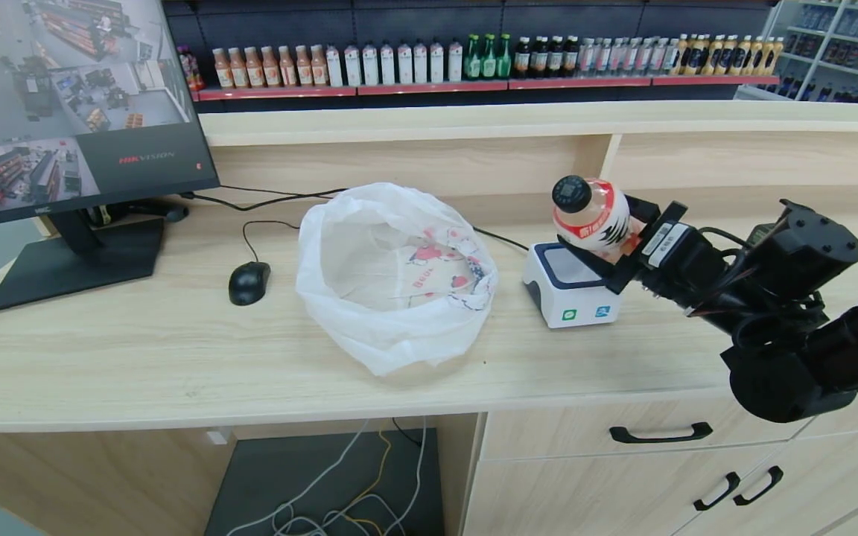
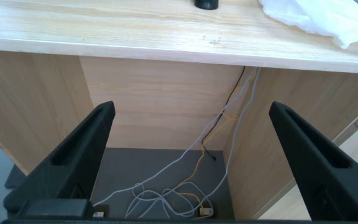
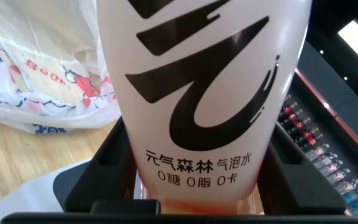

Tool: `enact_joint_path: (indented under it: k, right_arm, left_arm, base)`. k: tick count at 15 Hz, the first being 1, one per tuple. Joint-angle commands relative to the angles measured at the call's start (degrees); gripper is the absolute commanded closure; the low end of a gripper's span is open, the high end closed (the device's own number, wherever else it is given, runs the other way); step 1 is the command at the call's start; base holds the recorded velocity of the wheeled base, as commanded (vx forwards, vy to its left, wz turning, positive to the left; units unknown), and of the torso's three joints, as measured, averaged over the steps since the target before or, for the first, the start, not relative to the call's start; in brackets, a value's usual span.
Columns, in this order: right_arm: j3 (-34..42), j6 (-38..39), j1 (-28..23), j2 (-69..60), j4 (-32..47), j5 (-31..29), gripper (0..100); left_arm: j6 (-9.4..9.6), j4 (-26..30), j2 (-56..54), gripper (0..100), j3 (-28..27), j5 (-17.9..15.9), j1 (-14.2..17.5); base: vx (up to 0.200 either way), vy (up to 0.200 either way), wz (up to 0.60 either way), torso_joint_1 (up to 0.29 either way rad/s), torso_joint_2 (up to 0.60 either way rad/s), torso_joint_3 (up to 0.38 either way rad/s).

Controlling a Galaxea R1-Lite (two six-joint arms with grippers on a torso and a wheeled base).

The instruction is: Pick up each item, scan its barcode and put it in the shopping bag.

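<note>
Starting at the left: the left claw (image 2: 191, 109) hangs just in front of the bench (image 1: 138, 357), a little above the height of its top. Its fingers are spread wide with nothing between them, and its camera sees the cables (image 2: 166, 196) under the bench. So that arm is well out of the action.

Up on the bench there's a monitor (image 1: 64, 97), then a mouse (image 1: 249, 283), then the shopping bag (image 1: 395, 275) slumped in the middle with its mouth open upward. As far as I can see, nothing's in it yet.

Just beside the bag sits the scanner (image 1: 570, 294), and right over that is the bottle (image 1: 591, 212), pinched round its body by the right claw (image 1: 626, 246). I can't tell whether the bottle touches the scanner top or just floats above it.

The bit that matters for the next move: the bag lies to the robot's left of the loaded claw, with only the scanner between them. The bottle's long axis is tilted, cap end up and leaning toward the bag side.

My guess is we're at the scanning step. After that it's a short sideways carry over the bag rim, and the right arm is obviously the one to do it.
</note>
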Motion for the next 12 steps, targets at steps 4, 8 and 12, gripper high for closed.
enact_joint_path:
  k: [4, 8, 12]
  right_arm:
    - [-4.5, -1.3, 0.3, 3.3, -0.1, 1.4, 100]
    - [-6.5, -1.2, 0.8, 3.6, -0.1, 1.4, 100]
    - [-6.6, -1.4, 2.0, 3.6, -0.1, 1.4, 100]
  left_arm:
    - [-0.04, 0.0, 0.0, 0, 0.0, 0.0, 0.0]
    - [-0.04, 0.0, 0.0, 0, 0.0, 0.0, 0.0]
    - [-0.04, 0.0, 0.0, 0, 0.0, 0.0, 0.0]
  base:
    - [0.0, 0.0, 0.0, 0.0, 0.0, 0.0]
    - [0.0, 0.0, 0.0, 0.0, 0.0, 0.0]
    - [0.0, 0.0, 0.0, 0.0, 0.0, 0.0]
